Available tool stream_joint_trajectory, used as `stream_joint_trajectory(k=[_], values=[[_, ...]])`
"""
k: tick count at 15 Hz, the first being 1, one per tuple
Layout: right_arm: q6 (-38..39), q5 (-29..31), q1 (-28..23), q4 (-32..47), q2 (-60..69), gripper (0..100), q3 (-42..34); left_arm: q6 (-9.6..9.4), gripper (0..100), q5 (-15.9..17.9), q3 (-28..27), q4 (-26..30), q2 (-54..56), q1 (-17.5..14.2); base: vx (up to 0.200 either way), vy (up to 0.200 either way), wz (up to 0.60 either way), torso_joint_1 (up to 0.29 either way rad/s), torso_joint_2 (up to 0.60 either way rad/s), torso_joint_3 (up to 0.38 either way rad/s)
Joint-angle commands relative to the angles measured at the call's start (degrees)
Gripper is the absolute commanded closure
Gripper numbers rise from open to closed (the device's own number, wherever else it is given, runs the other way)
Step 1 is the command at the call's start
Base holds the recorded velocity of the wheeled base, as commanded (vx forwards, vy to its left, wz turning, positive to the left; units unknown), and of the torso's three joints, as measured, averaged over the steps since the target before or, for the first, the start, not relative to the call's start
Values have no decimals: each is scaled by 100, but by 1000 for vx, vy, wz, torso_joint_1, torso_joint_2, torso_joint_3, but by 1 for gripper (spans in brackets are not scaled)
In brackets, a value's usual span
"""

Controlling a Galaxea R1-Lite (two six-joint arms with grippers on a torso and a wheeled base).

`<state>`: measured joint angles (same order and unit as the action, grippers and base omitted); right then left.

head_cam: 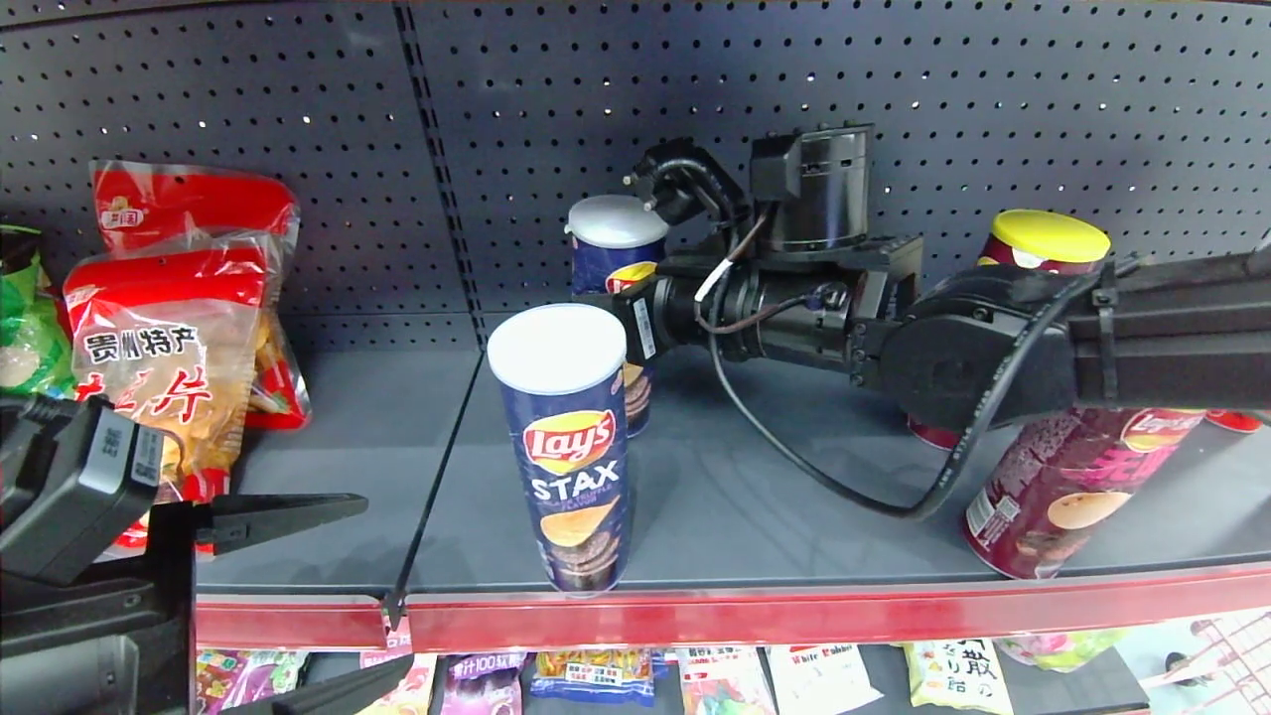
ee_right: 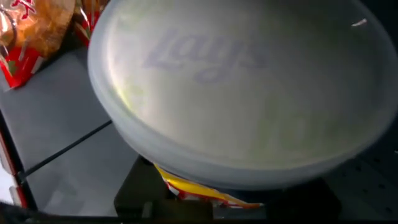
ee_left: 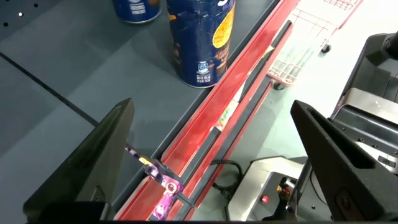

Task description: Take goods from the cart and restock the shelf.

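Two blue chips cans with white lids stand on the grey shelf. The front can is near the red shelf edge. Behind it stands the rear can, and my right gripper comes in from the right and is shut on its upper part. In the right wrist view that can's white lid is very close, with a black finger below it. My left gripper hangs open and holds nothing, low at the left in front of the shelf edge.
Red snack bags and a green bag stand at the shelf's left. Maroon cans, one with a yellow lid and one tilted, are under my right arm. A wire cart stands beyond the red edge.
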<state>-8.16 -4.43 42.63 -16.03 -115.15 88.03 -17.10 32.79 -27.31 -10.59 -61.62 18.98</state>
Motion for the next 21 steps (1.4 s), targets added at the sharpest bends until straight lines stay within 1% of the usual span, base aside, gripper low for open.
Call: stream_joint_trajectory(k=[1, 3, 10, 11, 15, 17, 20, 21], values=[[-2, -6, 0, 3, -183, 100, 100, 5, 0, -1, -3, -4, -8, 0, 0, 0, 0, 0, 0, 0], [-2, 3, 8, 3, -218, 100, 100, 40, 0, -19, -11, -4, -8, 0, 0, 0, 0, 0, 0, 0], [7, 12, 44, -5, -262, 100, 92, 40, 0, -19, -3, -4, -8, 0, 0, 0, 0, 0, 0, 0], [7, 21, 44, -5, -253, 0, 65, 40, 0, -19, -3, -4, -16, 0, 0, 0, 0, 0, 0, 0], [16, 38, 70, 30, -60, 0, -31, 40, 0, -19, -3, -4, -34, 0, 0, 0, 0, 0, 0, 0], [42, 196, 167, 56, 151, 0, -163, 49, 0, -19, 6, -4, -43, 0, 0, 0, 0, 0, 0, 0], [51, 381, 211, 74, 590, 0, -620, 76, 0, -19, 6, -4, -52, 0, 0, 0, 0, 0, 0, 0], [51, 381, 211, 74, 608, 0, -629, 76, 0, -19, 6, -4, -52, 0, 0, 0, 0, 0, 0, 0]])
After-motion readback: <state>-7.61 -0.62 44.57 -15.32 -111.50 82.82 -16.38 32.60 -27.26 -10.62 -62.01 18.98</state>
